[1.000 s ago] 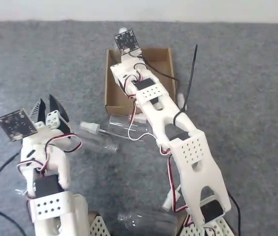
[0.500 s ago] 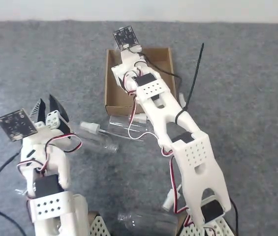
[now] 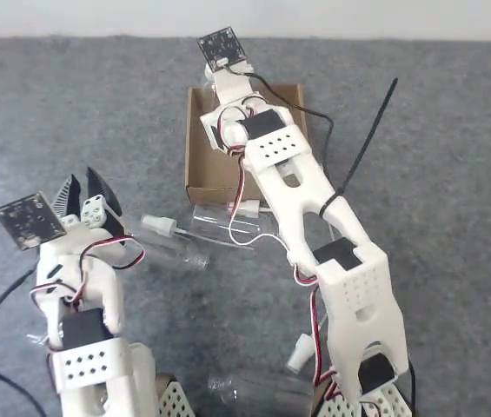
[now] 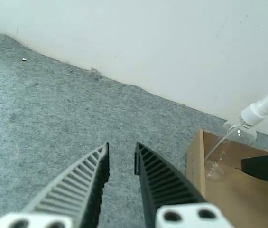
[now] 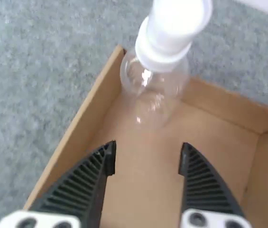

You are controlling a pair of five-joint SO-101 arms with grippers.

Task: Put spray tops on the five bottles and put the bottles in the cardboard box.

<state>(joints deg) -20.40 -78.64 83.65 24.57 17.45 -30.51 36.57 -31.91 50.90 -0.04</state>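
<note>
One bottle boxed: capped bottle (image 5: 155,90) stands upright in a corner of the cardboard box (image 5: 77,142).
Right gripper (image 5: 147,147): part open, empty, just short of that bottle.
Left gripper (image 4: 122,151): narrow gap, pinching nothing, well apart from the box.
My handling note: I'd lift straight up so neither finger tips it.
Other bottles (image 3: 175,243): lying near the box.

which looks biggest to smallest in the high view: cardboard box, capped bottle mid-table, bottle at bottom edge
1. Brown cardboard box: clearly largest.
2 and 3. Clear plastic bottle with white spray top and clear bottle at the bottom edge: alike; the second is partly hidden, so unranked.
</note>
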